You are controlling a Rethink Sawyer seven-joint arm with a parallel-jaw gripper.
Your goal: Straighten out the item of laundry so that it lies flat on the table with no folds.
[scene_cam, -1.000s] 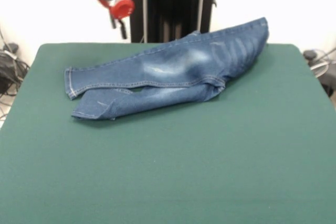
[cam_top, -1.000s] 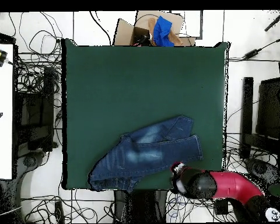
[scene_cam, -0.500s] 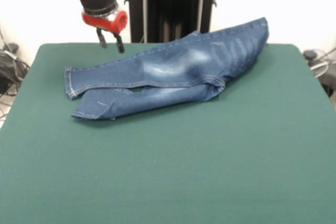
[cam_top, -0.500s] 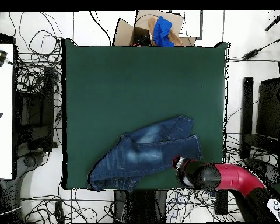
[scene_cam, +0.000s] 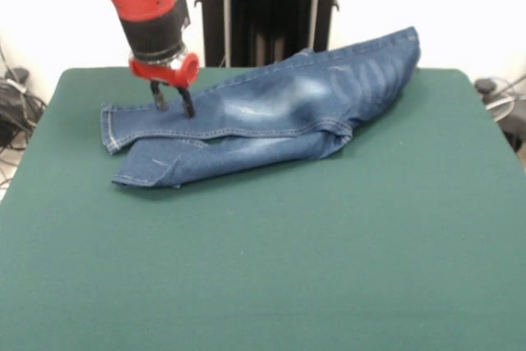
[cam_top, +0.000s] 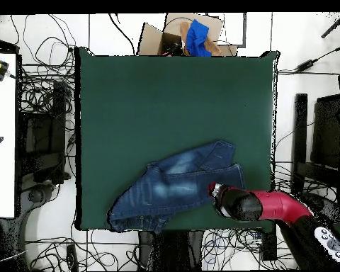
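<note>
The small pair of blue denim jeans (scene_cam: 263, 113) lies on the far half of the green table (scene_cam: 271, 269), seen from the front; its waistband end reaches the far right edge and lifts slightly over it. In the overhead view the jeans (cam_top: 176, 188) sit close to the table's (cam_top: 173, 92) edge on the robot's side.

Denim like this should be soft yet fairly thick: limp enough to drape and crease, heavy enough to stay where it is laid, and rough enough not to slide freely on the felt-like cloth. A hemmed cuff or the waistband looks like the best place to take hold, since the doubled fabric there gives a firm edge to pinch and pull without bunching.

The long axis runs from the cuffs at the left to the waistband at the far right, tilted a little away from the camera. The two legs lie one partly over the other, the nearer one folded under along its length, so the garment is not yet flat.

The gripper (scene_cam: 173, 100) hangs over the far leg near its cuff, its two dark fingers (scene_cam: 188, 103) parted and pointing down, tips at or just above the denim; it is released and holds nothing. Whether the tips touch the cloth cannot be told.
</note>
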